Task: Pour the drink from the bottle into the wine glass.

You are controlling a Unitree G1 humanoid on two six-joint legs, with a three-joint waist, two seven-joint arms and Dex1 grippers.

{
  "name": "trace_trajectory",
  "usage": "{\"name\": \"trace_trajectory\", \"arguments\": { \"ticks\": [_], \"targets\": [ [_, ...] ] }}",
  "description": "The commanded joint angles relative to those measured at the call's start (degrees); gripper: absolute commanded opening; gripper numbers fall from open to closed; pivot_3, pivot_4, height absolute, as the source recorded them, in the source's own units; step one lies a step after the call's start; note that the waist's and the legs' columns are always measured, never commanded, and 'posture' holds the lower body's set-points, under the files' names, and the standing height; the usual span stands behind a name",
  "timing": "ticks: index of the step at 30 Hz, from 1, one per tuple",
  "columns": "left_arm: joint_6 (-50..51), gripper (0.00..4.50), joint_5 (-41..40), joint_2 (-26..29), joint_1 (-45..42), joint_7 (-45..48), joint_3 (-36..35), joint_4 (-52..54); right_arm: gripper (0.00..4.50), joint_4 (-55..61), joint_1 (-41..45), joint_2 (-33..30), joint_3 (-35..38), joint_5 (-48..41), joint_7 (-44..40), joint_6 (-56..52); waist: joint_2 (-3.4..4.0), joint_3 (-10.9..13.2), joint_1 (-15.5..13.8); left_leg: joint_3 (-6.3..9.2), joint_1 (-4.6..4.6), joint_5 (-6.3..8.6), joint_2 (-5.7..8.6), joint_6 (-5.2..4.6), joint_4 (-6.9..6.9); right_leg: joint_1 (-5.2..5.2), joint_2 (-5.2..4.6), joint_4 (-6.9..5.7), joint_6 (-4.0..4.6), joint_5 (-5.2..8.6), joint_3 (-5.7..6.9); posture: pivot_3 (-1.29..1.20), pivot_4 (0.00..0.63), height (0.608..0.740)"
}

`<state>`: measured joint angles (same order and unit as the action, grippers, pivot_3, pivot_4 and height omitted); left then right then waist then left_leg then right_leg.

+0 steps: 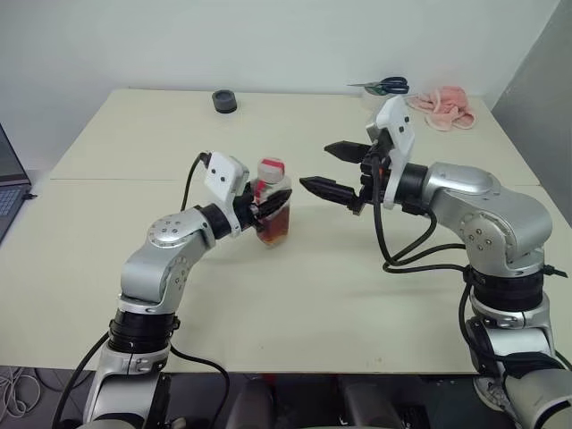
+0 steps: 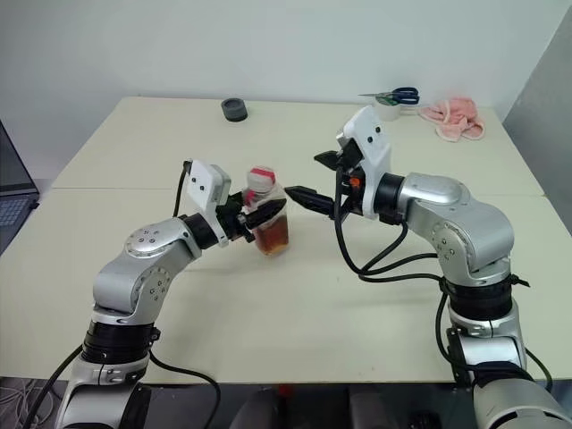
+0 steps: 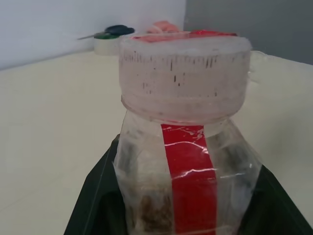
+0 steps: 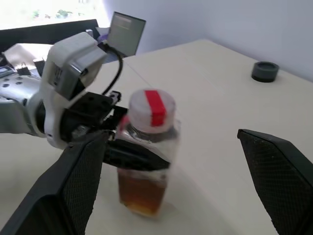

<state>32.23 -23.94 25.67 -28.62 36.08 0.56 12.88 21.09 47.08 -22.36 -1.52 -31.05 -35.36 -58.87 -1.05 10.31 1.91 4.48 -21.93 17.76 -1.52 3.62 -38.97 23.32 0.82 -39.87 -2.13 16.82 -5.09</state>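
- Centrally, the small clear squarish plastic bottle (image 1: 273, 212) with its red-banded white cap and red vertical label strip stood upright, long axis vertical, just above or on the cream tabletop (image 1: 295, 304); whether its base touched could not be told.
- Amber-brown translucent drink (image 1: 274, 230) filled only its lower part, and the cap was on, so pouring had, by my judgement, not begun.
- No brand or readable writing showed on the red strip or the cap in the left wrist view.
- Clenched around the bottle's body below the neck was the left pincer (image 1: 264, 210), one black finger on each side.
- Facing it from the robot's right, the right pincer (image 1: 332, 170) hung released, jaws spread wide, pointing level at the cap; the bottle lay straight ahead of it and near, but apart.
- Judging by that line-up, the right arm was the one placed to take the cap.
- Farther off lay a black round lid (image 1: 224, 101) at the far edge, blue-handled scissors (image 1: 386, 86) on a white tape roll (image 2: 387, 110), and a pink crumpled cloth (image 1: 444, 106).
- A laptop (image 2: 13, 192) sat at the robot's left.
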Motion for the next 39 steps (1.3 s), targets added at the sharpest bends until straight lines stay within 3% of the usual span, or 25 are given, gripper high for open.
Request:
{"name": "trace_trajectory", "arguments": {
  "ticks": [1,20,24,29,34,39],
  "targets": [
    [-1.64,1.83,-0.7,-1.15,1.01,1.66,2.46,4.95,4.5,3.57,0.77,0.91,0.31,-1.6,2.49,-1.48,0.0,0.0,-0.01,0.0,0.0,0.0,0.0,0.0,0.0,0.0,0.0,0.0,0.0,0.0,-0.01,0.0,0.15,0.74],
    [-5.85,1.83,1.73,-2.96,2.72,-0.03,4.13,6.99,4.5,5.29,-1.31,3.74,1.17,-5.58,9.47,-6.46,0.0,0.0,0.01,-0.03,0.0,-0.02,0.01,-0.03,0.01,0.02,0.05,-0.01,0.01,0.0,-0.03,0.0,0.15,0.74],
    [-5.67,1.83,1.59,-3.08,2.64,-0.48,4.04,7.06,3.57,5.02,-1.15,4.08,1.26,-5.92,10.4,-6.27,0.0,0.0,0.01,-0.02,0.0,-0.02,0.01,-0.03,0.01,0.02,0.08,-0.01,0.01,0.0,-0.03,0.0,0.15,0.74],
    [-5.53,1.83,1.37,-3.22,2.42,-0.82,3.9,6.71,1.82,4.28,-0.81,4.06,1.85,-6.9,10.92,-5.9,0.0,0.0,0.01,-0.02,0.0,-0.02,0.01,-0.03,0.02,0.02,0.08,0.0,0.01,0.0,-0.03,0.0,0.15,0.74],
    [-5.33,1.83,0.44,-3.82,1.07,-0.21,3.73,6.22,1.83,1.55,-1.08,1.22,-0.35,-6.15,5.92,-2.55,0.0,0.0,0.01,-0.03,0.0,-0.02,0.02,-0.03,0.02,0.02,0.09,0.02,0.0,0.0,-0.03,0.0,0.15,0.74],
    [-2.1,1.83,-5.18,-3.47,-0.6,5.45,4.21,7.19,1.83,-3.22,-1.26,-8.27,-4.82,-8.45,-18.97,8.04,-0.01,0.02,-0.11,-0.03,-0.02,-0.02,0.11,-0.05,0.04,-0.06,0.12,0.23,0.0,0.0,0.03,0.0,0.15,0.74]
  ]
}}
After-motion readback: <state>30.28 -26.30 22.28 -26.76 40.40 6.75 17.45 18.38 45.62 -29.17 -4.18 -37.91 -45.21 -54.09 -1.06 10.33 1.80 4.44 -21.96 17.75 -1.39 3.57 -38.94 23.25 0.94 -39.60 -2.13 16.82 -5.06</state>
